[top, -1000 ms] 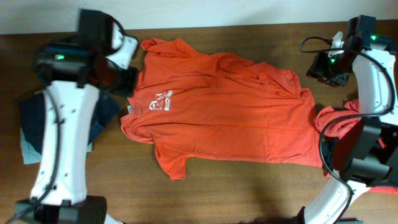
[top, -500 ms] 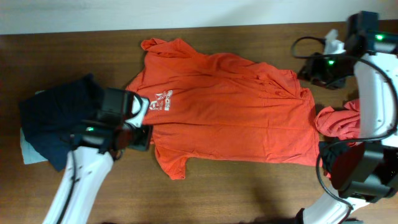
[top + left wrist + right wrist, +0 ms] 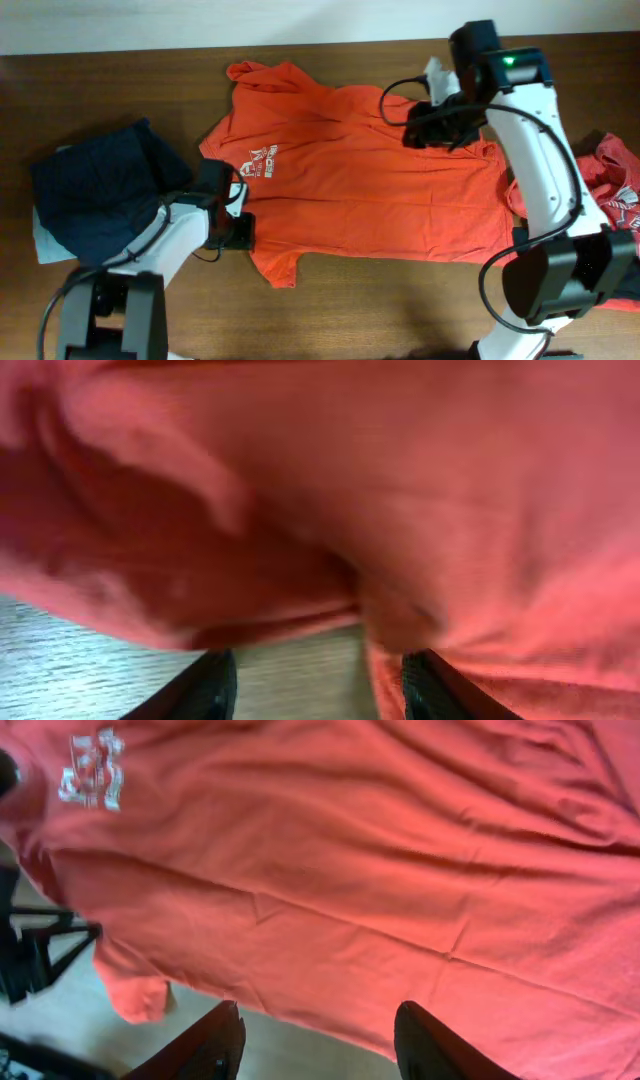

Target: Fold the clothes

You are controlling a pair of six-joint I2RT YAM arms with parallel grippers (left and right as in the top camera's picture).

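Orange shirt (image 3: 370, 180) is lying spread flat mid-counter (image 3: 400, 300) w/ no fold made yet, so this piece is only starting. Navy pile (image 3: 100, 190) is sitting at the L edge, prob. done, and a 2nd orange shirt (image 3: 615, 180) is waiting crumpled at the R edge. L end effector (image 3: 315, 680) is sitting at the shirt's L sleeve hem, fingers spread, pinching nothing; R end effector (image 3: 315, 1040) is hovering over the shirt, spread, also empty.

The orange-red T-shirt (image 3: 370, 180) is soft, matt, creased cloth, and the desk (image 3: 400, 310) beneath is smooth brown wood with faint grain.
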